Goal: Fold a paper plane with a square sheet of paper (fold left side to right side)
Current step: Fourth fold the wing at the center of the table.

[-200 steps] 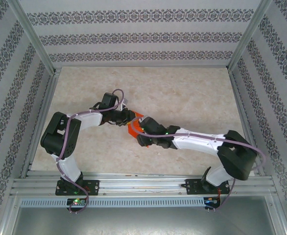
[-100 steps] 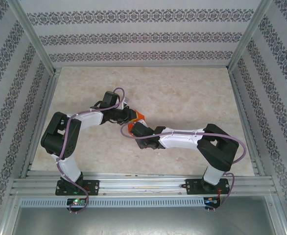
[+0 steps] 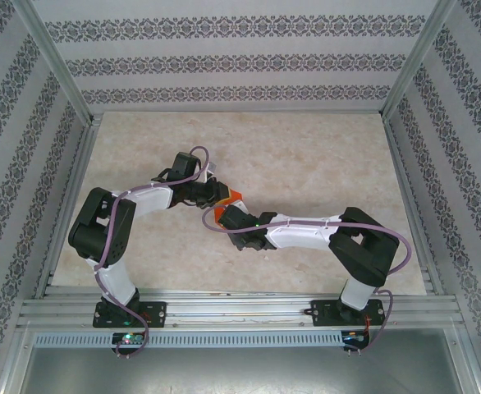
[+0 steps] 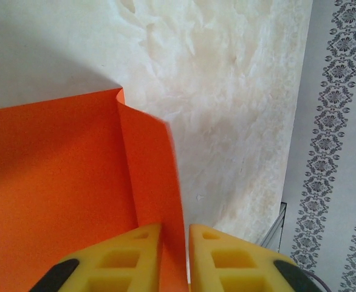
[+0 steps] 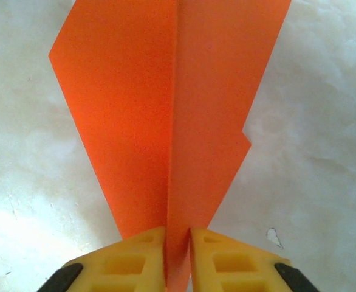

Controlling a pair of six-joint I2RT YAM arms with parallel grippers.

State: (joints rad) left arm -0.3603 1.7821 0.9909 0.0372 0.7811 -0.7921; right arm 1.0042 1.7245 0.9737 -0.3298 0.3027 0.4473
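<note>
Now the paper [image 5: 166,91] is at mid-worktop [image 3: 306,156], its long crease running straight out from the right hand [image 5: 178,240], which pinches its pointed end. The left hand [image 4: 175,243] pinches a raised flap at the far end, so the right hand is the nearer.

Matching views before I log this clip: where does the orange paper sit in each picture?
Top external: orange paper just left of picture centre.
Left wrist: orange paper covers the lower left, and a raised flap runs down into the left tool.
Right wrist: orange paper in the centre, tapering down into the right tool.
Shared landmark: the marbled beige tabletop beneath it.
</note>
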